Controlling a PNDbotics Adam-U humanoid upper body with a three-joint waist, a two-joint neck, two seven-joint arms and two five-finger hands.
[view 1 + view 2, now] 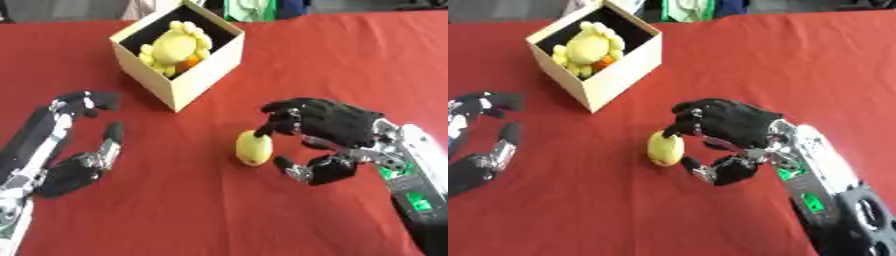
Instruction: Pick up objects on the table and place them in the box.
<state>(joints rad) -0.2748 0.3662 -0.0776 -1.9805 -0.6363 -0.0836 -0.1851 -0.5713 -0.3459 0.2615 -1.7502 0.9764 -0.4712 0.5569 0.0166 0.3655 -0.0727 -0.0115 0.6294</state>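
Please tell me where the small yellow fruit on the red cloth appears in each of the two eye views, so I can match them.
Left eye view: the yellow fruit lies just right of centre, at the right hand fingertips.
Right eye view: it lies at centre, slightly left.
Shared landmark: the box, up and left of the fruit in both views.

Small yellow egg-shaped fruit (253,148) stands upright on the red cloth surface (192,210), well apart from the box. Open cream cardboard box (194,80), set cornerwise, contains a yellow flower-shaped plush toy (178,45).
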